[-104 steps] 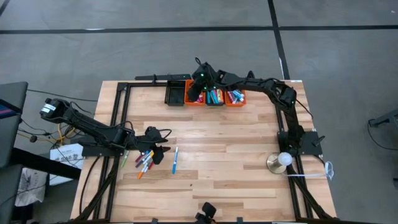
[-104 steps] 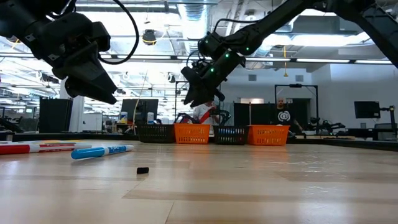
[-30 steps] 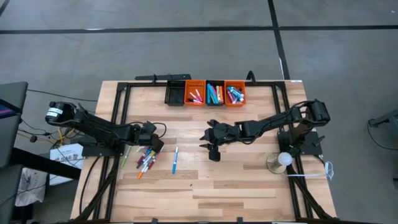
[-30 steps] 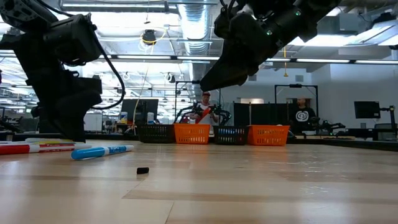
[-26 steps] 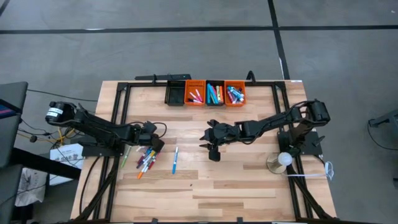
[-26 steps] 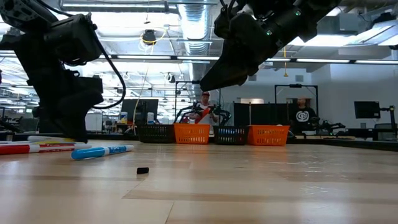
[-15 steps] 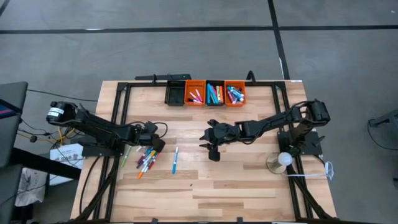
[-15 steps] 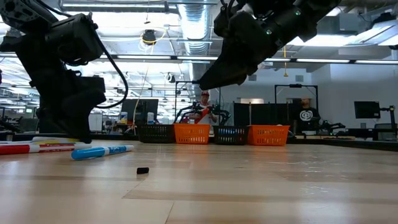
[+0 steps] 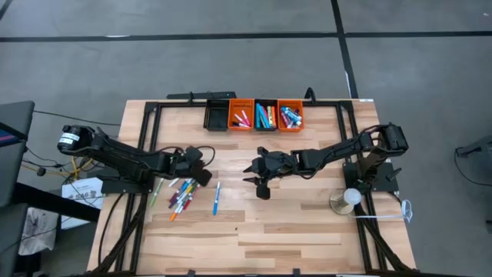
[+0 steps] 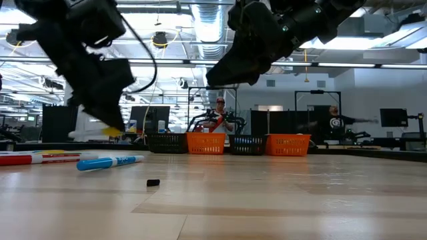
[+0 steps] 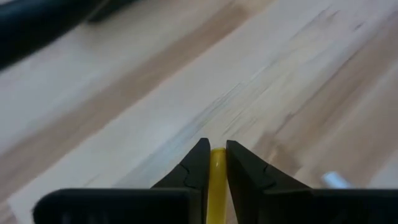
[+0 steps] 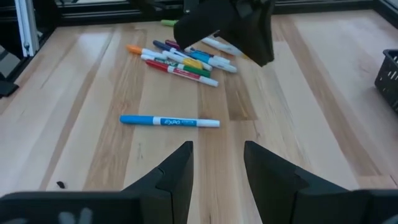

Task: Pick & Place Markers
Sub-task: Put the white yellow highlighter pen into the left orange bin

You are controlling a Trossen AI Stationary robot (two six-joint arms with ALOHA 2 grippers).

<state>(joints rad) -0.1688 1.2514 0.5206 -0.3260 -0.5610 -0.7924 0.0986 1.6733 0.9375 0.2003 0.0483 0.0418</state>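
Note:
My left gripper [image 9: 201, 174] hangs above the table's left half, just past a loose pile of coloured markers [image 9: 180, 197], and is shut on a yellow marker [image 11: 217, 180]. In the low view the marker's yellow end [image 10: 111, 131] peeks out below the fingers. A blue marker [image 9: 216, 197] lies flat by itself right of the pile. My right gripper [image 12: 217, 158] hovers open over the table's middle, holding nothing. More markers lie in the bins [image 9: 266, 116] at the far edge. My left gripper pinches the yellow marker [image 11: 217, 163] between its two fingers, and the marker lies level across them. The fingers slant downward. The marker is lifted clear of the table and the pile; which part of it is held, the fingers hide.
Two black and two orange bins [image 9: 241, 115] stand in a row at the far edge. A small black cap [image 10: 153, 182] lies on the wood near the middle. A white ball on a round base [image 9: 347, 198] stands by the right arm's foot.
My left gripper has risen from the marker pile and swung toward the table's middle and far side, tipping less steeply, with the yellow marker lifted clear. The other markers have stayed where they were.

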